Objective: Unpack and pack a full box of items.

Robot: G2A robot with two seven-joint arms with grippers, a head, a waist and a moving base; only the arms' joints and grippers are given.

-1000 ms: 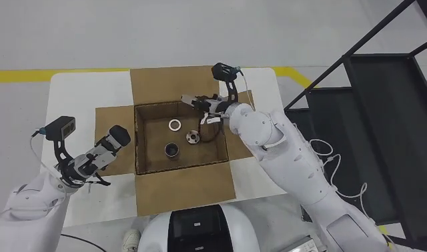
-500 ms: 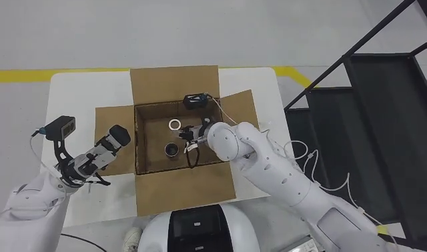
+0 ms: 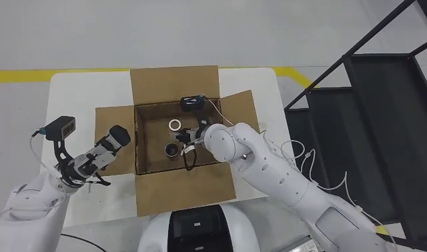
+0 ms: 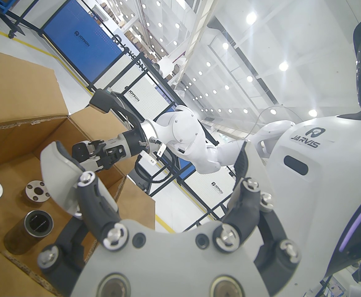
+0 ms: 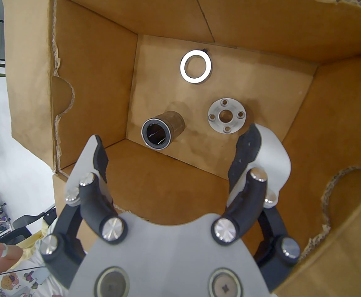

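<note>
txt: logo on blue panel (image 4: pixel 84 44) | logos on white pegboards (image 4: pixel 146 94)

A white table (image 3: pixel 73 95) stands on a pale grey floor (image 3: pixel 200 19); a yellow line (image 3: pixel 27 75) runs across the floor along the table's far edge and shows again past its other far corner; black metal steps (image 3: pixel 380 85) with a slanted rail stand just beside the table on the robot's right. In the left wrist view a blue panel (image 4: pixel 84 43) in a black frame stands next to white pegboard panels (image 4: pixel 146 92); a yellow stripe (image 4: pixel 22 41) crosses the floor in front of them; rows of round ceiling lights (image 4: pixel 251 17) shine high overhead.
</note>
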